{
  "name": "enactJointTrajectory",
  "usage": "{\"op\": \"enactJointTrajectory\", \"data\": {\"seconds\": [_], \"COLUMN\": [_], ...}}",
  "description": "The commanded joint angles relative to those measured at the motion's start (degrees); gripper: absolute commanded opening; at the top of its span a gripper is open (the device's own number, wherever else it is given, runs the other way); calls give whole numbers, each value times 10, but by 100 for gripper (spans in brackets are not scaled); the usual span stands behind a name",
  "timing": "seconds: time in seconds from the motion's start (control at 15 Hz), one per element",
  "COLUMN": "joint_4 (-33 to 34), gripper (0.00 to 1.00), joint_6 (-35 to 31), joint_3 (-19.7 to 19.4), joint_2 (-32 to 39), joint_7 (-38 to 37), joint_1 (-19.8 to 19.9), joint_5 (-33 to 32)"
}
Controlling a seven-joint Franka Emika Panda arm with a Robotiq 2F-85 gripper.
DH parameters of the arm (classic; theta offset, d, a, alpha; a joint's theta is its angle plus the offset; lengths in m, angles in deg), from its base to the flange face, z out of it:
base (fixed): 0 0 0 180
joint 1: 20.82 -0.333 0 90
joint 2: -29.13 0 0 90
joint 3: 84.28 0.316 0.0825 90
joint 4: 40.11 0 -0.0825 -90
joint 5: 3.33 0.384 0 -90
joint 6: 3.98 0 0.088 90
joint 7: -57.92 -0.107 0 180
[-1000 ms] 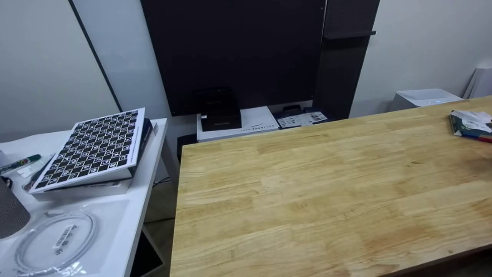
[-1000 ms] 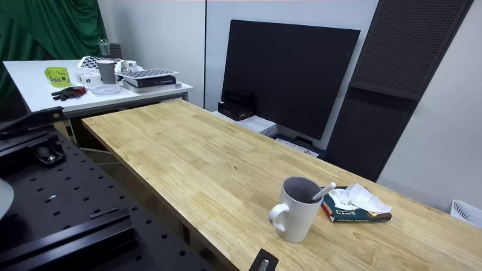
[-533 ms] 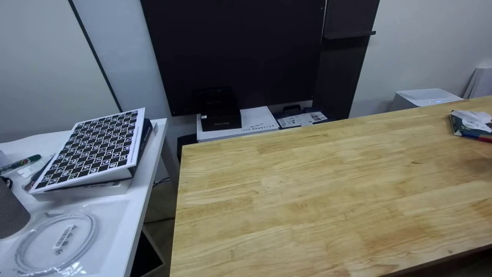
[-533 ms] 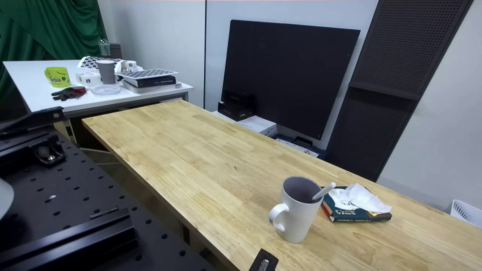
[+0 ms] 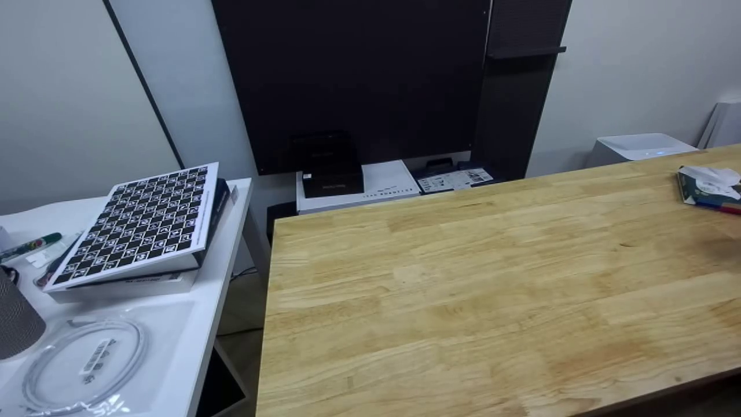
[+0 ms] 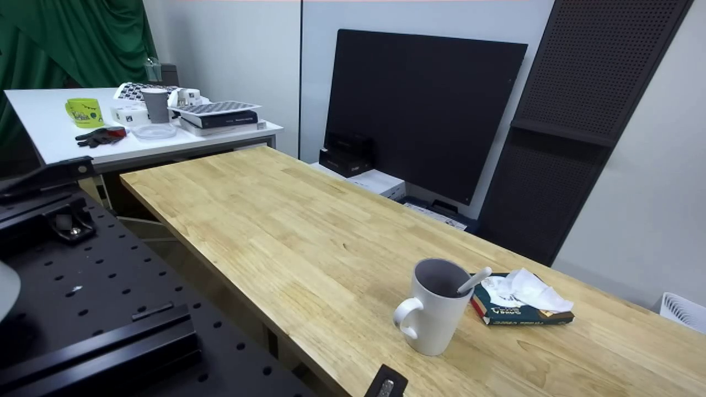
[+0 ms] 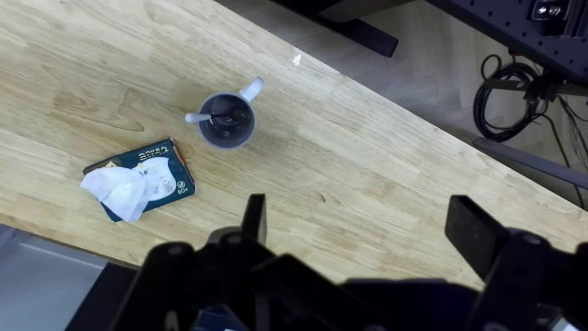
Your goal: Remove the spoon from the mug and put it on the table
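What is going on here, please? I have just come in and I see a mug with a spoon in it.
The robot's gripper hangs open above the wooden table, holding nothing. The task is to take the spoon out of the mug and put it on the table, but this is not yet done: the spoon leans inside the upright mug with its pale handle sticking out. Next to the mug lies a green box with a white sheet on top.
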Motion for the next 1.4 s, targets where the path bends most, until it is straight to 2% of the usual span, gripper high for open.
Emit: {"op": "enactJointTrajectory", "data": {"seconds": [0.0,0.27,0.67,1.33], "joint_4": [33,47,55,47], "gripper": [100,100,100,100], "joint_6": [2,-13,-93,-101], "joint_3": [-9,-15,-3,6], "joint_2": [56,103,147,150], "joint_7": [28,47,30,35], "joint_1": [26,55,83,92], "joint_5": [16,28,26,24]}}
